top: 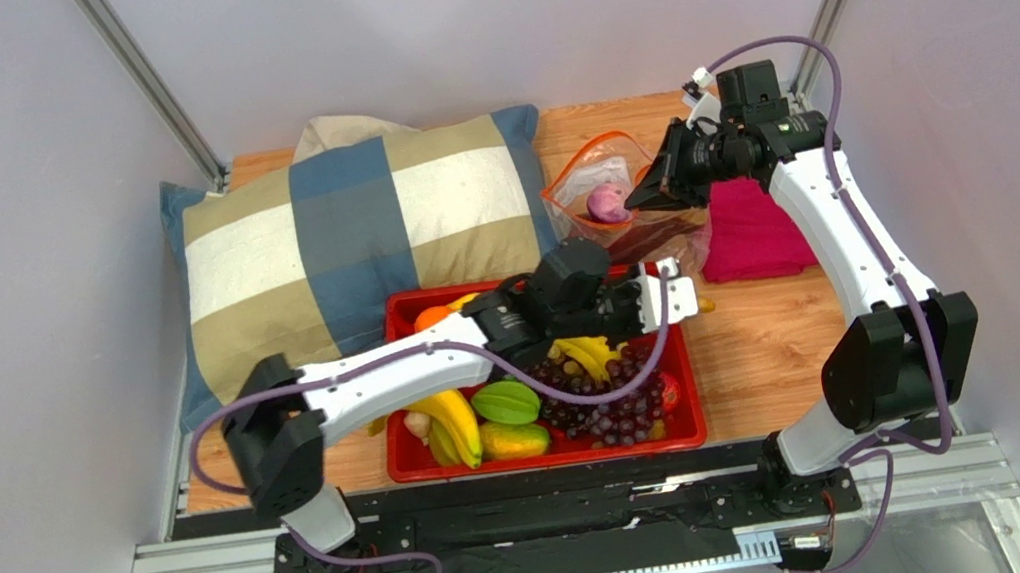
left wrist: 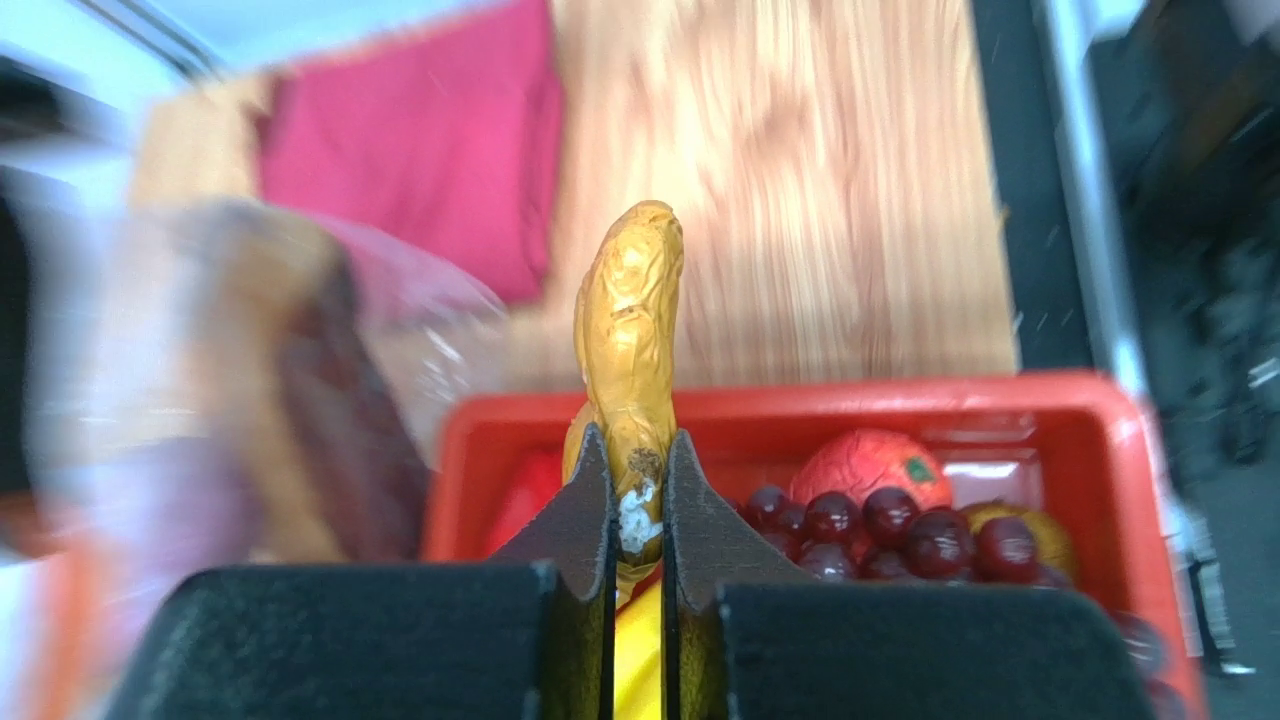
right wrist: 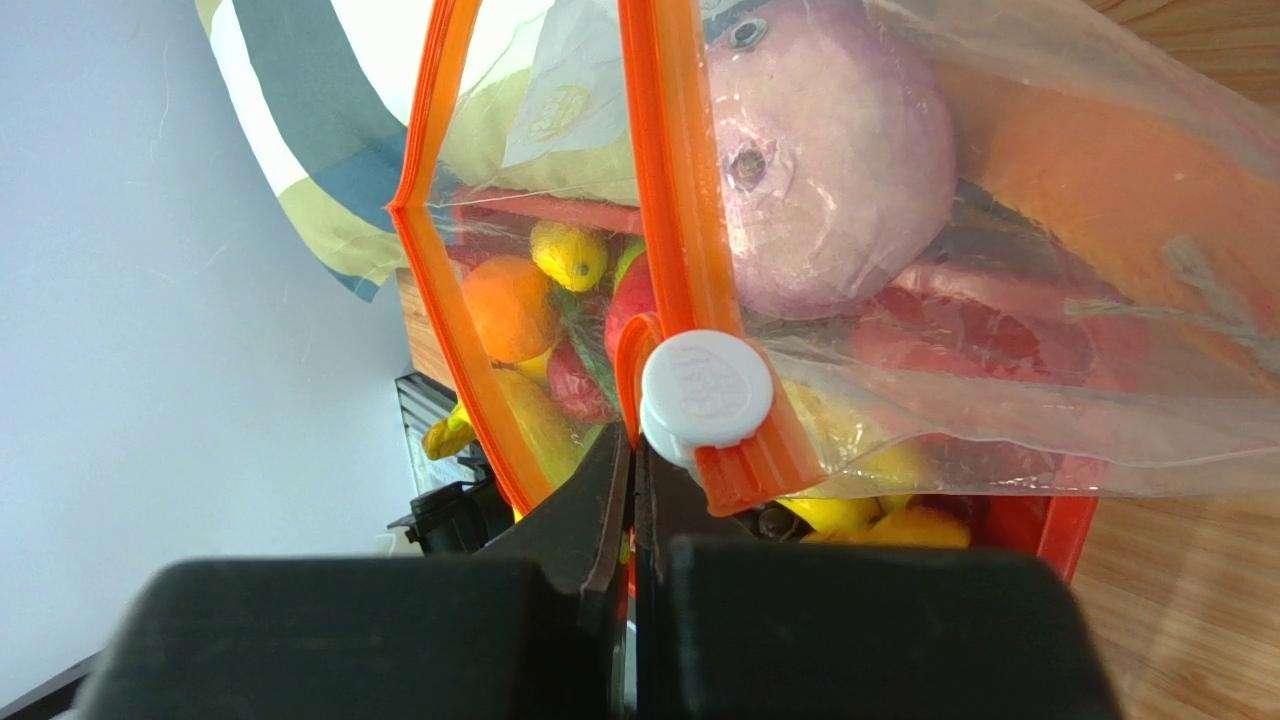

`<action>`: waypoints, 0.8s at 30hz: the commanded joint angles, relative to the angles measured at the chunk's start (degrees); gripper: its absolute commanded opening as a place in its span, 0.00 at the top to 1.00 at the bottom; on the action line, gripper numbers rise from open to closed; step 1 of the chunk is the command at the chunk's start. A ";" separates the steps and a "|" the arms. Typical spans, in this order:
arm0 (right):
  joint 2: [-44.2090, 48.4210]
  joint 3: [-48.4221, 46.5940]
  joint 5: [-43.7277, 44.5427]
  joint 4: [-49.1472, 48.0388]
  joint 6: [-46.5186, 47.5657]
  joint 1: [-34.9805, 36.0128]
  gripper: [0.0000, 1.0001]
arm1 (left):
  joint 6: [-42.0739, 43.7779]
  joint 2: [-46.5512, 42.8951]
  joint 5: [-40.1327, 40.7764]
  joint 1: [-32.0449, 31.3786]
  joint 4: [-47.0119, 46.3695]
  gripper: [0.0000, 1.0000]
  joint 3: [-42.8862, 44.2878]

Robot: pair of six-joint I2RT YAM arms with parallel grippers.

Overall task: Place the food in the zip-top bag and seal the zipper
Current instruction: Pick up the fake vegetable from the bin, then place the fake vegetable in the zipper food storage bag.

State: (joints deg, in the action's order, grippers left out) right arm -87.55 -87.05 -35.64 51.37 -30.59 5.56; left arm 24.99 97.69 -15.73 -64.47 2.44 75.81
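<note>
The zip-top bag stands open at the back, right of the pillow. It holds the pink-purple ball and the maroon slice. My right gripper is shut on the bag's mouth edge; in the right wrist view the gripper pinches the orange zipper strip just beside the white slider. The ball and the orange-rimmed slice show through the plastic. My left gripper is shut on a knobbly golden-yellow toy piece at the tray's far right corner, near the bag.
A red tray in front holds bananas, dark grapes, a green fruit and other toy produce. A checked pillow fills the back left. A folded magenta cloth lies under the right arm. Bare wood shows right of the tray.
</note>
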 commanded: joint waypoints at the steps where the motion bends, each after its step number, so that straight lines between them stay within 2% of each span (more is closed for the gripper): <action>1: 0.54 -1.37 -1.19 -2.07 -0.08 0.24 1.00 | -5.29 -9.61 -4.49 2.15 2.03 1.00 4.77; 3: 0.45 -1.46 -1.36 -2.07 0.00 0.24 1.00 | -7.05 -12.33 -5.88 3.29 2.83 1.00 5.66; 6: 0.45 -1.55 -1.45 -2.16 0.00 0.15 1.00 | -16.34 -15.76 -7.64 7.85 1.70 1.00 6.36; 9: 0.62 -1.20 -1.80 -2.24 0.26 0.24 1.00 | -23.38 -17.36 -8.97 14.44 -2.16 1.00 6.89; 10: 0.71 -1.20 -1.89 -2.24 0.27 0.24 1.00 | -24.11 -17.44 -8.97 17.07 -6.61 1.00 7.07; 16: 0.19 -1.20 -2.51 -2.77 0.53 0.24 1.00 | -26.57 -11.66 -8.35 20.78 -11.57 1.00 10.93; 20: -0.08 -1.99 -2.68 -2.60 1.23 0.24 1.00 | -28.77 -5.51 -14.31 22.89 -11.76 1.00 12.78; 24: 0.36 -2.25 -2.60 -2.60 2.20 0.24 1.00 | -31.66 -0.75 -21.43 25.17 -6.76 1.00 16.73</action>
State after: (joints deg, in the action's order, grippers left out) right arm -87.74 -87.05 -36.62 51.07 -30.02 5.56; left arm -2.22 93.27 -28.10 -41.63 -6.63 88.01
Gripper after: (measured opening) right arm 0.009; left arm 0.039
